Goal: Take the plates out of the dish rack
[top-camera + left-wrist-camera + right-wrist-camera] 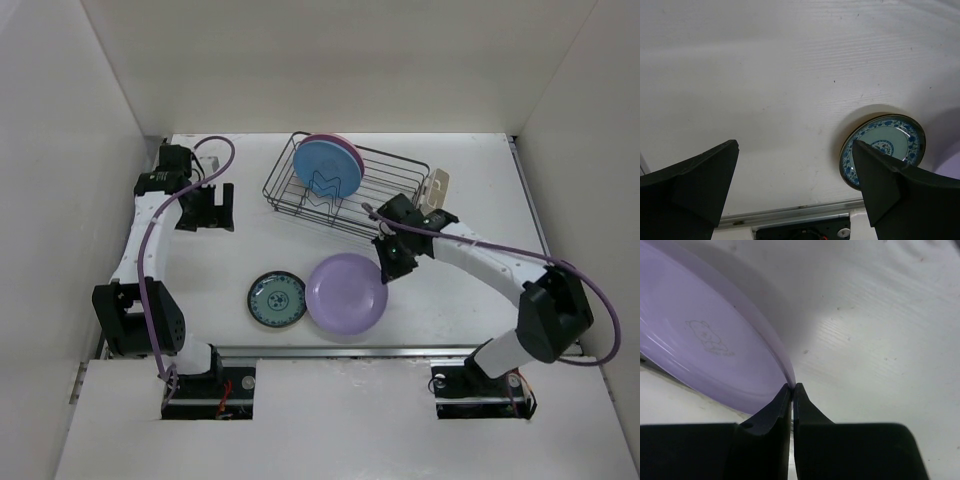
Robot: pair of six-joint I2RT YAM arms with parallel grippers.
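The right gripper (388,268), just right of the middle of the overhead view, has its jaws pressed together on the right-hand rim of the lavender plate (345,295). In the right wrist view the two fingers pinch that thin edge at the centre of the frame (792,386), and the plate (705,340) spreads away from them into the upper left. The plate therefore lies down and to the left of the jaws. It hangs tilted over the white table (460,300), with a shadow under it. Whether its far edge already touches the surface cannot be told. Just beside it on the left, the teal plate (277,300) lies flat on the table. Letting go looks like the step in hand, and that depends on the lavender plate's low side settling clear of the teal rim. The dish rack (400,160) sits at upper centre. A light blue plate (322,172) and a pink plate (352,160) stand on edge at its left end, and a cream cup (437,185) is at its right end. The left gripper (205,207), at the upper left, holds nothing, and its jaws (795,144) are spread wide above bare table. The right arm is just below the rack's near edge.
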